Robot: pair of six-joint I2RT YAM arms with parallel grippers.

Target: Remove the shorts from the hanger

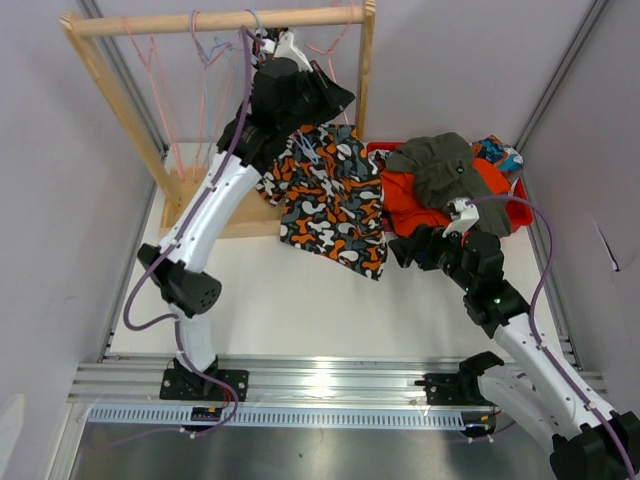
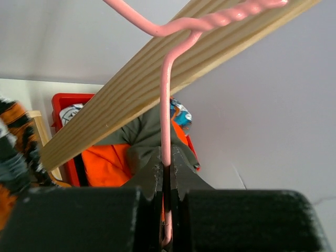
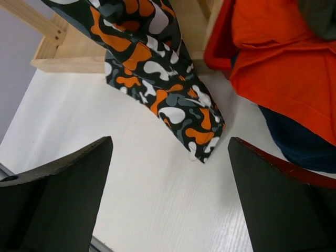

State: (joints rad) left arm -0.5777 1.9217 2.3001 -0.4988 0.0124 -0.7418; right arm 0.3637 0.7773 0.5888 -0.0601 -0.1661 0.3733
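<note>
Left pincer [image 2: 167,167] clenched on pink hanger [image 2: 166,105]; right pincer [image 3: 169,157] gapes wide near blotch-print shorts [image 3: 152,79] at the worktop's [image 3: 157,210] far edge.

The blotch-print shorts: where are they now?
In the top view the blotch-print shorts are central, below the left gripper that clamps a pink hanger, beside the wooden rack, left of the red bin.
</note>
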